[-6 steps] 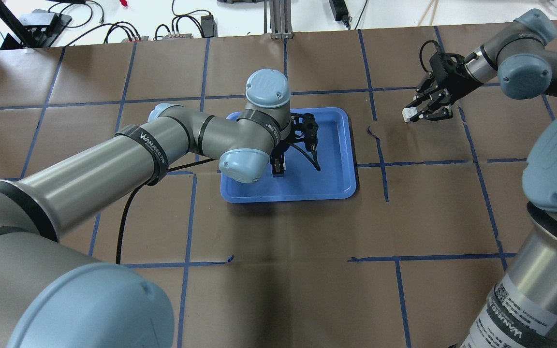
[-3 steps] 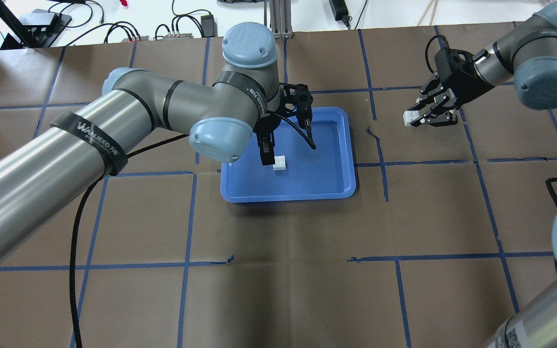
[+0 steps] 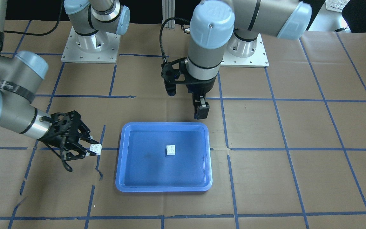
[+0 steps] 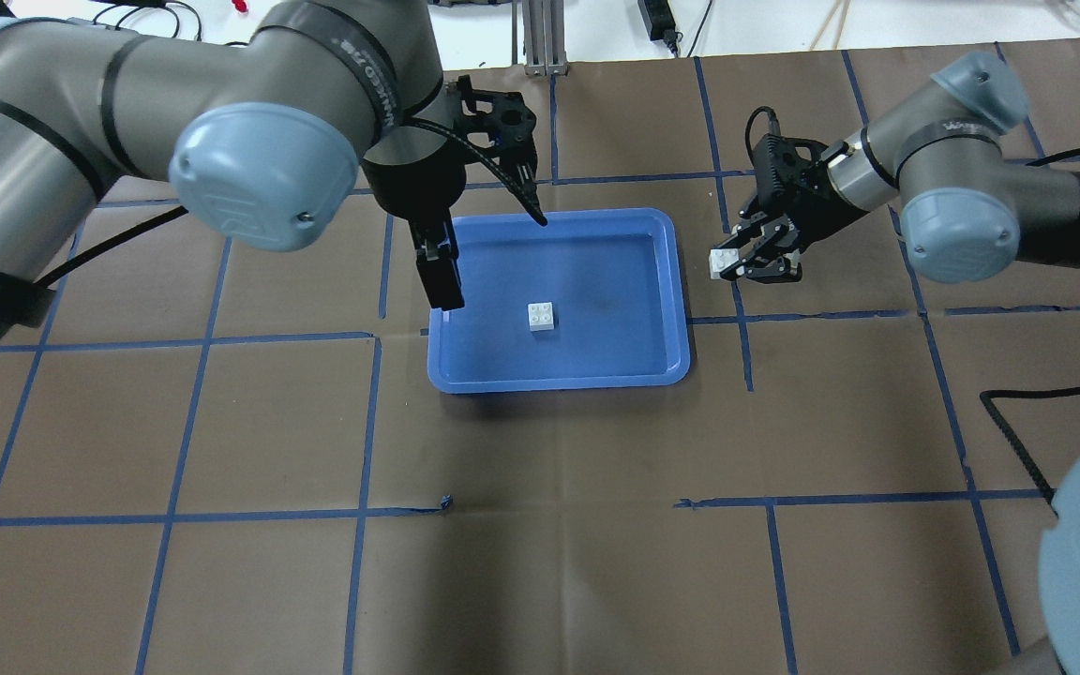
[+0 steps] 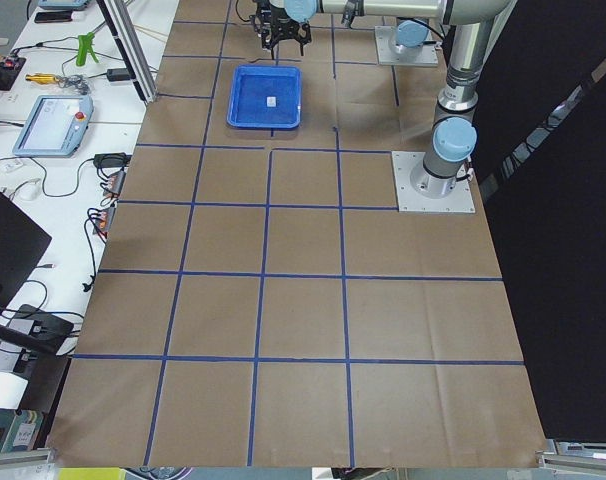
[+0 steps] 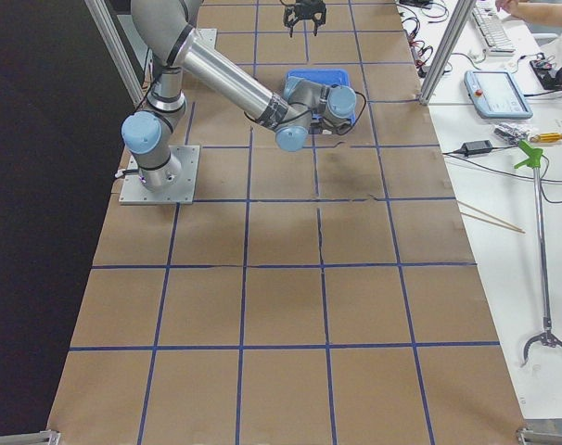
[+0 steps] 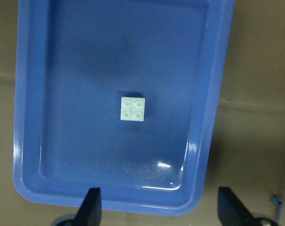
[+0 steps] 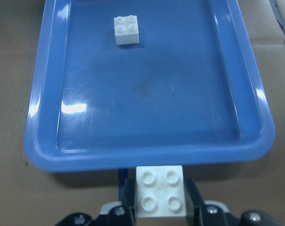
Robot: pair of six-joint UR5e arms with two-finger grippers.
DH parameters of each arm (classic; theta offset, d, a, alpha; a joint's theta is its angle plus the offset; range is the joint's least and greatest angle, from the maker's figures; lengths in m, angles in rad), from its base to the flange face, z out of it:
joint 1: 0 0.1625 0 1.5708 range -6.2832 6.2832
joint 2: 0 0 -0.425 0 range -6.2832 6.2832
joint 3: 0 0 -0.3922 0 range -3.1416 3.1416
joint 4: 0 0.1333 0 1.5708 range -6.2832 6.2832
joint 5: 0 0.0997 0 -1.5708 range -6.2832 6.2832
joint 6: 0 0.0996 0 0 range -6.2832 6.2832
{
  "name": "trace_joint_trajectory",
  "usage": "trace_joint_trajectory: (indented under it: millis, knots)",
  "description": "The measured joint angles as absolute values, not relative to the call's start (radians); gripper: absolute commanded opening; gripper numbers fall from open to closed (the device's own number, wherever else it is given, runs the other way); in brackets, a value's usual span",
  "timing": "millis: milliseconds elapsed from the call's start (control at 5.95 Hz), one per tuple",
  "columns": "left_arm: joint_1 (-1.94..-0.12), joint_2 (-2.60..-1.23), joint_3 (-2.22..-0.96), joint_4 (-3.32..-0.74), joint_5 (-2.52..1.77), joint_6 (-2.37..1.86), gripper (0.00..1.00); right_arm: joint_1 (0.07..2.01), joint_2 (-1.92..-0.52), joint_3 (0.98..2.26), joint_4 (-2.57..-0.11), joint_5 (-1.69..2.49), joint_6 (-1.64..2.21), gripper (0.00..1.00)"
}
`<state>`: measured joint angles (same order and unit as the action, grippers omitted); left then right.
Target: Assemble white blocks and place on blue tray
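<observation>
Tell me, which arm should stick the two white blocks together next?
The right. The right claw holds one white block beside the blue tray, where the other block sits. The left claw is open and empty.

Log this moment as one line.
left pincer: open, empty, above blue tray edge | right pincer: shut on first white block, beside tray | second white block: studs up, inside tray | assembly: not done

Bright even light; glare on blue tray (image 8: 74, 107); soft shadows.
</observation>
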<state>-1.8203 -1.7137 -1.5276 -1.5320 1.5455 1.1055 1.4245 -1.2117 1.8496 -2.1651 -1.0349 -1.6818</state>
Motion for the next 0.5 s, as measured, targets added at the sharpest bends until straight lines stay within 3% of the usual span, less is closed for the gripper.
trace_joint_trajectory:
  millis: [504]
  knots:
    - [-1.762, -1.621, -1.517, -1.535, 1.539, 0.927, 0.99, 1.607, -1.154, 1.901, -2.453, -1.036, -1.413, 0.30]
